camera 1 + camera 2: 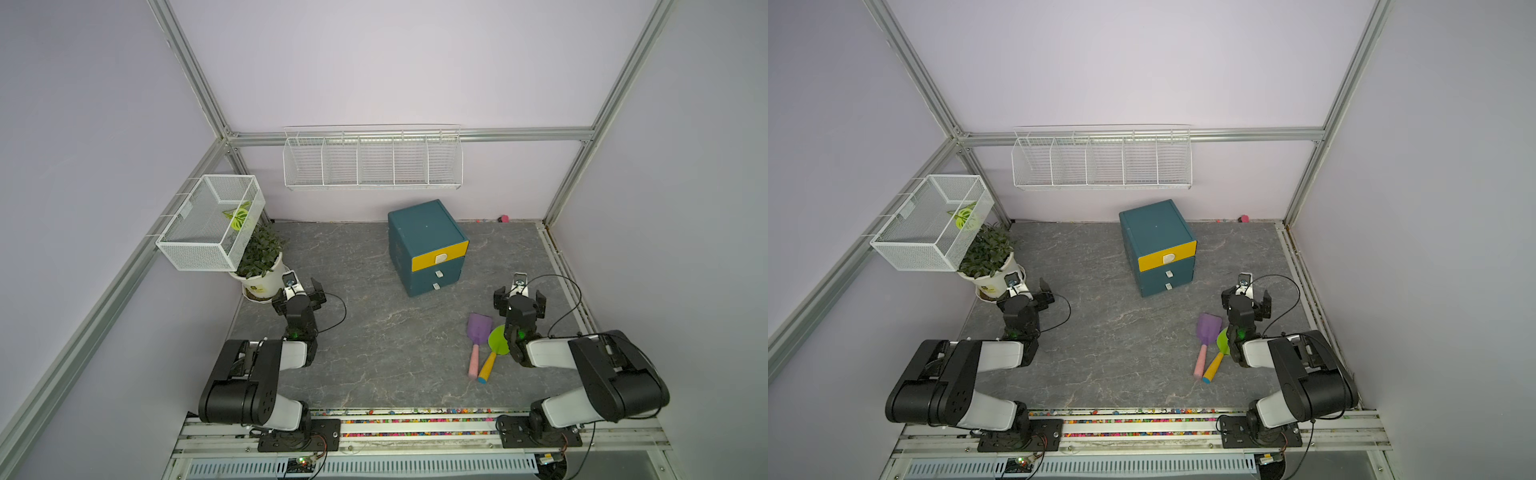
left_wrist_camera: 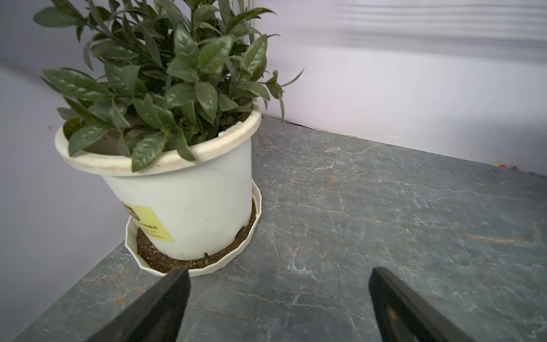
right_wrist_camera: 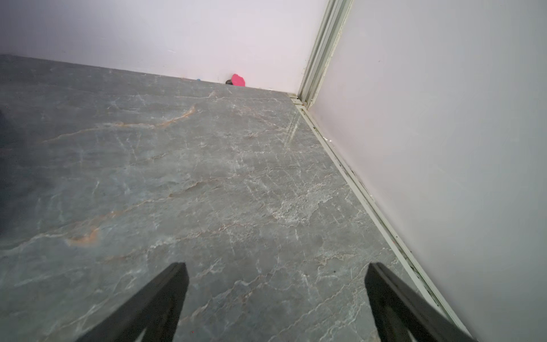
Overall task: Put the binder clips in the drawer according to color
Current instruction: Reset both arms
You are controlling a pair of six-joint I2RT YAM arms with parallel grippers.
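The left gripper (image 2: 278, 271) and right gripper (image 3: 276, 266) both gape wide, empty. The drawer cabinet (image 1: 424, 237) stands shut near the back edge of the tabletop (image 1: 374, 332); no binder clips show. Likely best: hook one white pull (image 1: 441, 258) squarely and draw straight out.

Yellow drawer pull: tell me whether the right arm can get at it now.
Probably yes: the right gripper is open, empty, with only bare table between it and the yellow drawer pull.

On the grey veined table (image 1: 374, 345): drawer (image 1: 428, 245) toward the back, potted plant (image 1: 261, 279) far left, purple shovel (image 1: 479, 329) beside green shovel (image 1: 497, 344) at right, small pink thing (image 1: 503, 218) against the back wall.
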